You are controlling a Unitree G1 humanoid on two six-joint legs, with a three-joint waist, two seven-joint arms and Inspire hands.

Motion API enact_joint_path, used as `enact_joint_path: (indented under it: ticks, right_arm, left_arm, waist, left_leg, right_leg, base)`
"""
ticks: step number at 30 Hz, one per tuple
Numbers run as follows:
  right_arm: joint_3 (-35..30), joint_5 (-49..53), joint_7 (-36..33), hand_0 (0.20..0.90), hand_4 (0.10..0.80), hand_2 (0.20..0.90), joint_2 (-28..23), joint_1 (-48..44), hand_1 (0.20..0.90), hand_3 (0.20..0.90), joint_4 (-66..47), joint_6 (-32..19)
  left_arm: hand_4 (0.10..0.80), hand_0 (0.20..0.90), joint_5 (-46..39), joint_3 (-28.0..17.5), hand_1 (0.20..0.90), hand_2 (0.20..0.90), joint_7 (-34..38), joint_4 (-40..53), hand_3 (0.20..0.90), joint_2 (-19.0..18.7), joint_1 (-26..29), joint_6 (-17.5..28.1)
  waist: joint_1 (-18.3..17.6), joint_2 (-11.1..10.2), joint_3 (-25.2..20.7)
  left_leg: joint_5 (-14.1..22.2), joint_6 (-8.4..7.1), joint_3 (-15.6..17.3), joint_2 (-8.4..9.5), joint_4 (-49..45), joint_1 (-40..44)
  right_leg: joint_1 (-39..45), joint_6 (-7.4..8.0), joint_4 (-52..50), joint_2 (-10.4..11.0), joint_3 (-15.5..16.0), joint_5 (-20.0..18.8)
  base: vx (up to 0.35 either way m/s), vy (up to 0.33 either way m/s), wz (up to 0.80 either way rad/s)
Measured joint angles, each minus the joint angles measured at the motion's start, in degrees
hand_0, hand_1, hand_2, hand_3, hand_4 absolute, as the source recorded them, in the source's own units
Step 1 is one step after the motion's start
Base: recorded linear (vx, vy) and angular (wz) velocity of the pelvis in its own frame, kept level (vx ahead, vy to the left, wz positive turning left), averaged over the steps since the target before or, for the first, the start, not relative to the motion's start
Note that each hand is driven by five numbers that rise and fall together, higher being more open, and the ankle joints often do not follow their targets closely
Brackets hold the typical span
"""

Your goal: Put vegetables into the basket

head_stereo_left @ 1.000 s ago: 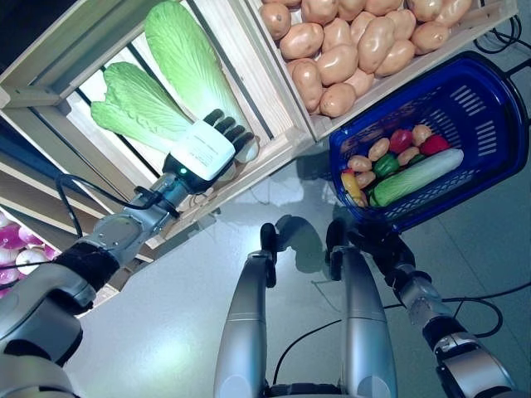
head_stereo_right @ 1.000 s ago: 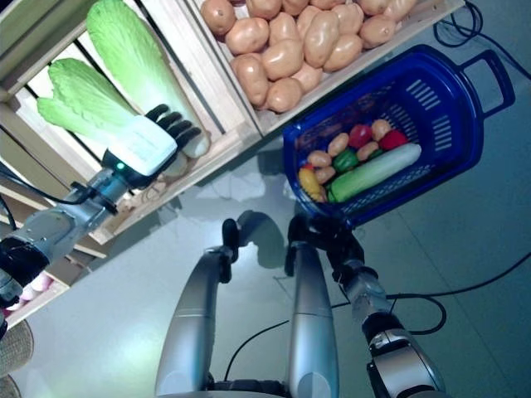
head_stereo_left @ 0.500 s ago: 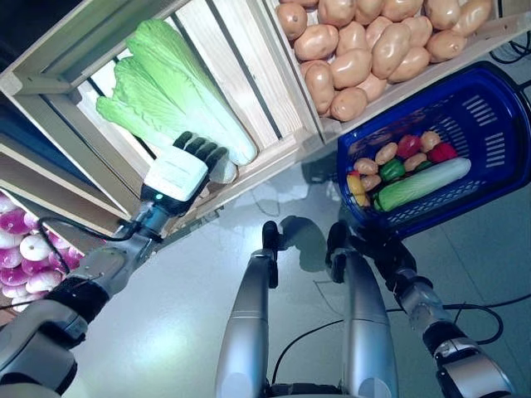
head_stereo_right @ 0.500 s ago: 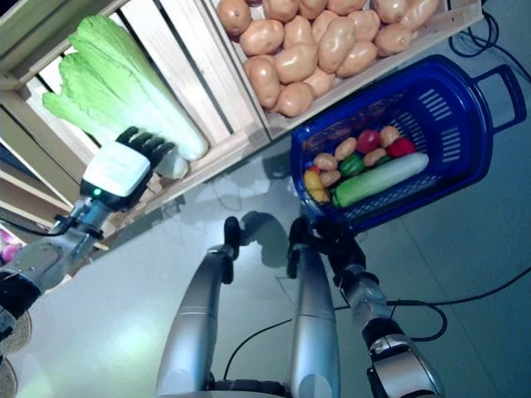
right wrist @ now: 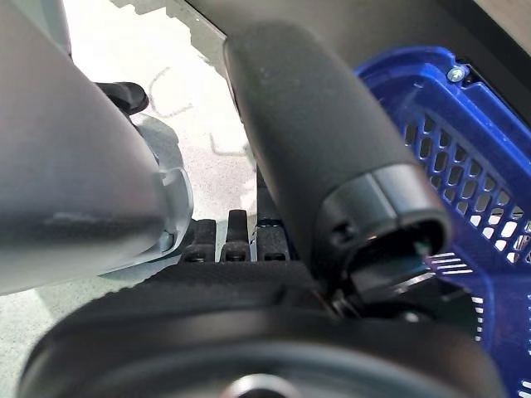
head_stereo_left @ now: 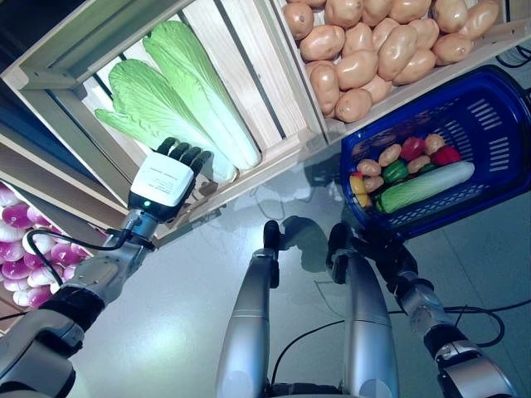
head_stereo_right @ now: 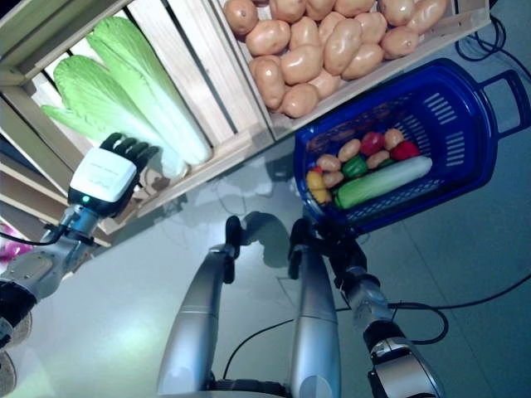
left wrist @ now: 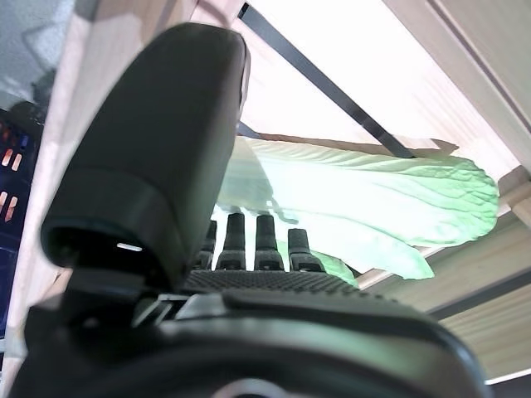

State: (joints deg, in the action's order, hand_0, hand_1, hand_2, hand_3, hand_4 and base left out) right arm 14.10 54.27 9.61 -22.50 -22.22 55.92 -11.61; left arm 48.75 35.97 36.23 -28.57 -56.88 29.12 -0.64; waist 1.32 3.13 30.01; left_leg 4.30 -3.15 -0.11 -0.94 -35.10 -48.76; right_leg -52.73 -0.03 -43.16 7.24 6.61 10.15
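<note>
Three pale green cabbages (head_stereo_left: 187, 95) lie side by side in a slatted wooden crate (head_stereo_left: 274, 153). My left hand (head_stereo_left: 163, 177) is at the crate's front edge; its straight fingers (left wrist: 249, 243) reach the stem end of the nearest cabbage (left wrist: 365, 203) without closing on it. A blue basket (head_stereo_left: 498, 108) hangs off the floor at the right, holding a long green vegetable (head_stereo_left: 427, 184), small potatoes, red ones and a green pepper. My right hand (head_stereo_left: 380, 249) sits under the basket's near rim (right wrist: 440, 124), gripping it there; the handle itself is hidden.
A crate heaped with potatoes (head_stereo_left: 373, 41) stands beside the cabbage crate, just above the basket. Purple and white bulbs (head_stereo_left: 18, 240) fill a lower shelf at the far left. Grey floor lies below.
My left hand has slid left along the crate's front, from the stem of the right cabbage to the left one. The camera has shifted a little. The basket stays in my right hand.
</note>
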Motion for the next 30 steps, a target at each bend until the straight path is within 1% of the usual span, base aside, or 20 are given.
enact_joint_path:
  ticks: [7, 10, 15, 17, 18, 21, 26, 28, 30]
  right_arm:
    - [0.02, -0.02, -0.02, 0.9, 0.8, 0.9, -0.02, -0.08, 0.9, 0.9, 0.02, 0.04]
    - [0.05, -0.04, -0.02, 0.9, 0.8, 0.9, -0.03, -0.19, 0.9, 0.9, 0.03, 0.14]
    - [0.08, -0.06, -0.01, 0.9, 0.8, 0.9, -0.12, -0.68, 0.9, 0.9, 0.12, 0.78]
    - [0.1, -0.07, -0.01, 0.9, 0.8, 0.9, -0.18, -0.87, 0.9, 0.9, 0.09, 1.09]
    - [0.16, -0.08, -0.01, 0.9, 0.8, 0.9, -0.27, -1.04, 0.9, 0.9, 0.15, 1.31]
    - [0.31, -0.08, -0.01, 0.9, 0.8, 0.9, -0.34, -1.24, 0.9, 0.9, 0.12, 1.48]
    - [0.41, -0.09, 0.01, 0.9, 0.8, 0.9, -0.34, -1.61, 0.9, 0.9, 0.16, 1.67]
    - [0.5, -0.09, 0.04, 0.9, 0.8, 0.9, -0.36, -2.14, 0.9, 0.9, 0.46, 1.72]
    - [0.6, -0.09, 0.04, 0.9, 0.8, 0.9, -0.35, -2.49, 0.9, 0.9, 0.46, 1.95]
  left_arm:
    - [0.8, 0.9, 0.02, 0.29, 0.9, 0.9, 0.53, -1.01, 0.9, 0.07, 0.08, 0.17]
    - [0.8, 0.9, 0.01, 1.13, 0.9, 0.9, 0.84, -1.76, 0.9, 0.15, 0.83, 0.17]
    - [0.8, 0.9, 0.22, 4.1, 0.9, 0.9, 0.37, -3.56, 0.9, 0.43, 4.47, 0.33]
    - [0.8, 0.9, 0.6, 4.51, 0.9, 0.9, -0.43, -4.17, 0.9, 0.92, 5.72, 0.32]
    - [0.8, 0.9, 0.92, 6.2, 0.9, 0.9, -0.74, -5.11, 0.9, 1.15, 7.33, 0.24]
    - [0.8, 0.9, 1.22, 7.7, 0.9, 0.9, -1.71, -5.82, 0.9, 1.72, 9.58, 0.18]
    - [0.8, 0.9, 1.27, 8.7, 0.9, 0.9, -2.17, -5.99, 0.9, 1.74, 10.8, -0.18]
    - [0.8, 0.9, 1.92, 9.83, 0.9, 0.9, -2.27, -7.17, 0.9, 1.79, 12.11, -0.11]
    - [0.8, 0.9, 2.34, 9.83, 0.9, 0.9, -2.33, -7.52, 0.9, 1.79, 12.37, -0.1]
  waist:
    - [-0.08, 0.06, 0.01]
    - [-0.21, 0.07, 0.01]
    - [-0.36, 0.07, 0.01]
    - [-0.51, 0.07, 0.01]
    - [-0.49, 0.07, 0.01]
    - [-0.66, 0.06, 0.0]
    - [-1.29, 0.05, 0.0]
    - [-1.53, 0.03, -0.01]
    - [-1.91, 0.02, -0.01]
  left_leg:
    - [0.01, 0.01, 0.22, -0.05, 0.04, 0.15]
    - [0.02, 0.02, 0.27, -0.05, -0.03, 0.18]
    - [0.07, 0.08, 0.41, -0.09, -0.35, 0.2]
    - [0.12, 0.05, 0.41, -0.1, -0.47, 0.2]
    - [0.11, 0.06, 0.41, -0.11, -0.52, 0.2]
    - [0.14, 0.11, 0.55, -0.21, -0.68, 0.15]
    - [0.32, 0.42, 1.03, -0.29, -0.91, 0.09]
    - [0.4, 0.58, 1.34, -0.3, -1.05, -0.07]
    - [0.51, 0.75, 1.59, -0.3, -1.28, -0.17]
  right_leg:
    - [-0.02, -0.07, -0.05, 0.01, -0.15, -0.03]
    - [-0.02, -0.32, -0.09, 0.01, -0.2, 0.13]
    - [-0.05, -0.38, -0.36, 0.01, -0.32, 0.13]
    - [-0.07, -0.38, -0.46, 0.0, -0.36, 0.13]
    - [-0.06, -0.38, -0.5, -0.02, -0.39, 0.13]
    - [-0.17, -0.33, -0.51, -0.18, -0.63, 0.08]
    - [-0.37, 0.0, -0.47, -0.31, -1.15, -0.11]
    - [-0.57, 0.11, -0.47, -0.34, -1.4, -0.18]
    - [-0.69, 0.15, -0.5, -0.34, -1.6, -0.21]
  base:
    - [0.002, 0.009, -0.01]
    - [0.0, 0.0, 0.0]
    - [0.0, 0.0, 0.0]
    - [0.0, 0.0, 0.0]
    - [0.0, 0.0, 0.0]
    - [0.007, 0.0, -0.02]
    - [0.014, 0.01, -0.04]
    - [0.006, 0.019, -0.05]
    - [0.008, 0.009, -0.05]
